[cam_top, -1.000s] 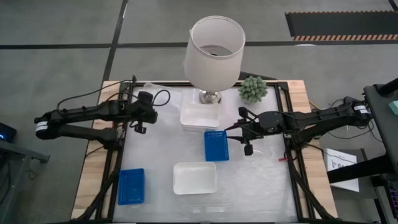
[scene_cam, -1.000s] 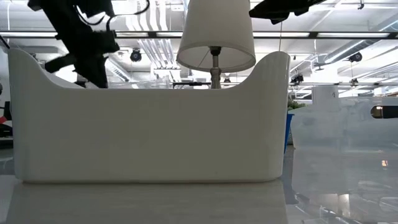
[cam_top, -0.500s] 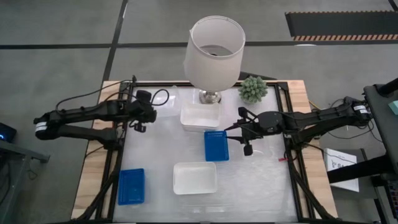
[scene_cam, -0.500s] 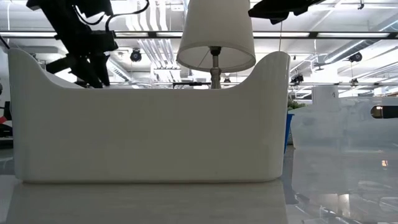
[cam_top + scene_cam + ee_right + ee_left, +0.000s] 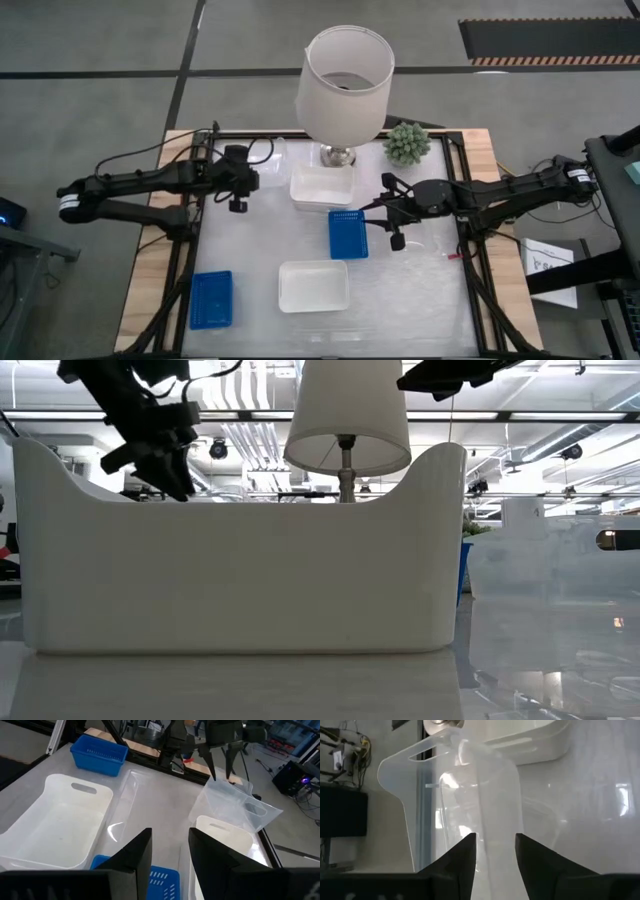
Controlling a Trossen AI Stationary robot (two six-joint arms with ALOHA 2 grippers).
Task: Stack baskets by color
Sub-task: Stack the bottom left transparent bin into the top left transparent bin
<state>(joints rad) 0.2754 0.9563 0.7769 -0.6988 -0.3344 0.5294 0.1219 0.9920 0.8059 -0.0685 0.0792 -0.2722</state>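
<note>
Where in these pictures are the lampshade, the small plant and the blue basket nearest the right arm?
lampshade (image 5: 345,85), high view, on its outer side
plant (image 5: 407,143), high view, its leafy top
blue basket (image 5: 348,236), high view, its mesh bottom

Glossy plastic white basket (image 5: 314,286); meshed blue basket (image 5: 348,234); glossy tabletop (image 5: 420,300).

white baskets (image 5: 321,187) (image 5: 314,286) | blue baskets (image 5: 348,234) (image 5: 211,299) | flat, apart

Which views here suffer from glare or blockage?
Low view: a white basket right at the lens blocks most of the table. Left wrist view: ceiling lights glare off the table top and the clear plastic container. High view: evenly lit and clear.
</note>
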